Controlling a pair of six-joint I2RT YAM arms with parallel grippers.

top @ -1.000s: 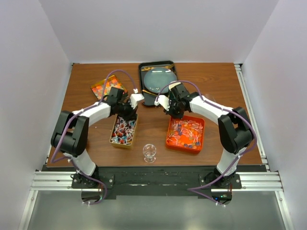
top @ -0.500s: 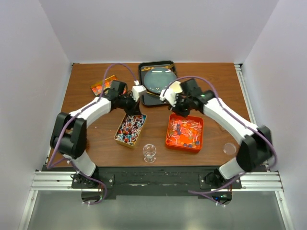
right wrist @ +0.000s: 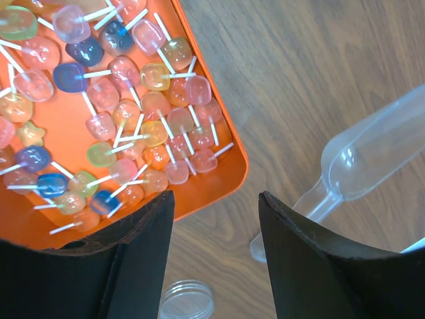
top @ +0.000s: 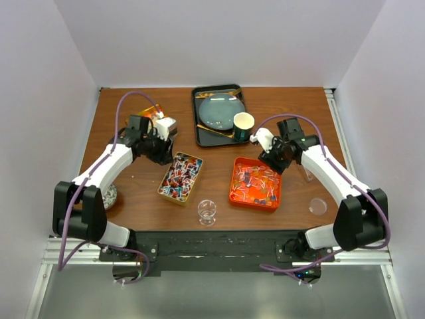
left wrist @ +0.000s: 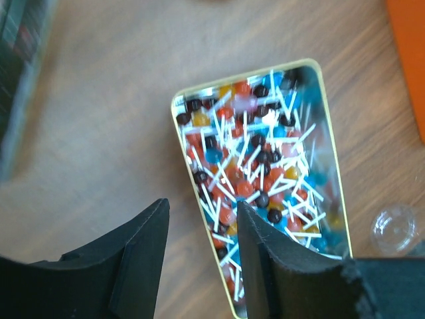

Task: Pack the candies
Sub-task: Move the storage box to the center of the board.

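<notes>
black left pincer and right pincer, both spread and empty, now farther apart

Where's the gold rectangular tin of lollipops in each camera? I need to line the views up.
Top external: the gold rectangular tin lies left of centre, on the wooden table.
Left wrist: the tin fills the middle and lower right.
Right wrist: not in view.
Shared landmark: the orange plastic tray, right of the tin from above, upper right corner in left wrist, upper left in right wrist.
</notes>
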